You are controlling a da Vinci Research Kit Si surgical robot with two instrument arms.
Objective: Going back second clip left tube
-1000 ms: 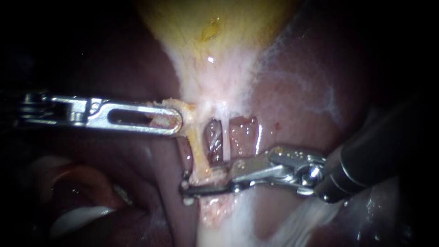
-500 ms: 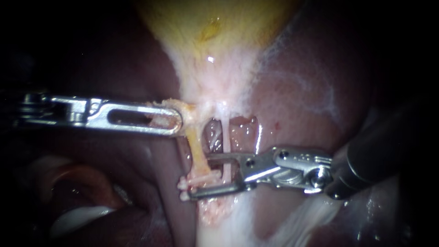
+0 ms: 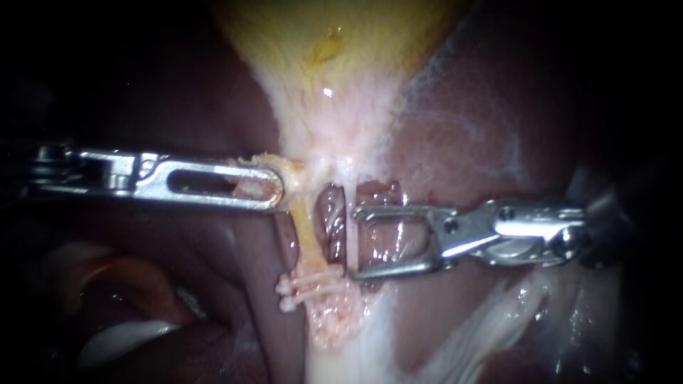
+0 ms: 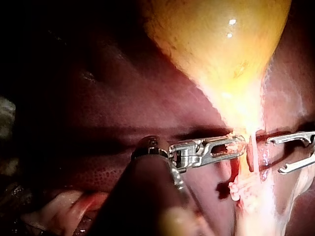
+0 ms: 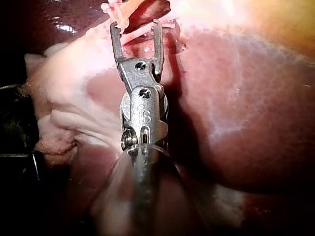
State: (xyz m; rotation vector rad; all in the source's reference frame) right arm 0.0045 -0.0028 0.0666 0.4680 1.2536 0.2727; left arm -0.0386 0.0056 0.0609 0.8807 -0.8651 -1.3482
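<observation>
The yellowish left tube [image 3: 304,231] runs down from the gallbladder [image 3: 334,43]. Two pale clips [image 3: 307,286] sit side by side across its lower end. My left instrument [image 3: 274,190] holds the tissue at the top of this tube, jaws shut on it; it shows the same in its wrist view [image 4: 240,146]. My right instrument [image 3: 354,242] stands to the right of the clips, jaws wide open and empty. The thin white right tube [image 3: 350,227] lies just at their tips. Both wrist views show these jaws [image 4: 275,156] [image 5: 135,24] open.
Dark red liver [image 3: 469,128] surrounds the field on both sides. Below the clips, pale frayed tissue [image 3: 334,323] hangs down. A window of red tissue [image 3: 388,227] shows between the open right jaws.
My right instrument's jaws have opened off the left tube and drawn back to the right and slightly up. The clips now show bare on the tube. The left instrument has held still.
</observation>
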